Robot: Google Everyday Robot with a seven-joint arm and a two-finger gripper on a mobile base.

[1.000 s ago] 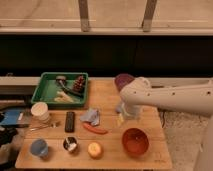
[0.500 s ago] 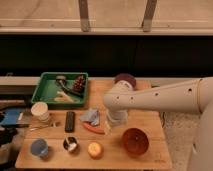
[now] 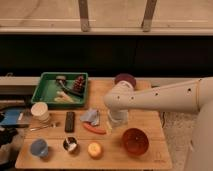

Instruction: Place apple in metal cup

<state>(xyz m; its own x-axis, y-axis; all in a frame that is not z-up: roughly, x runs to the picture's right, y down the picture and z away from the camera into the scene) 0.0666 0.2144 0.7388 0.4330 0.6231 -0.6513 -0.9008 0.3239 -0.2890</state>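
Note:
The apple (image 3: 94,148), small, round and yellow-orange, sits near the table's front edge. The metal cup (image 3: 70,144), short and dark with a pale inside, stands just left of it, apart from it. My gripper (image 3: 115,124) hangs from the white arm that reaches in from the right. It is above the table's middle, up and to the right of the apple, beside the long red-orange vegetable (image 3: 94,129). It holds nothing that I can see.
An orange-red bowl (image 3: 135,141) stands right of the apple. A light blue cup (image 3: 38,147) is front left, a cream cup (image 3: 39,111) behind it. A green tray (image 3: 50,95) is back left. A black remote (image 3: 70,121) and blue cloth (image 3: 91,117) are mid-table, a purple bowl at the back.
My arm has swung left, bringing the gripper from the table's right side to its middle. The apple and the cups have not moved.

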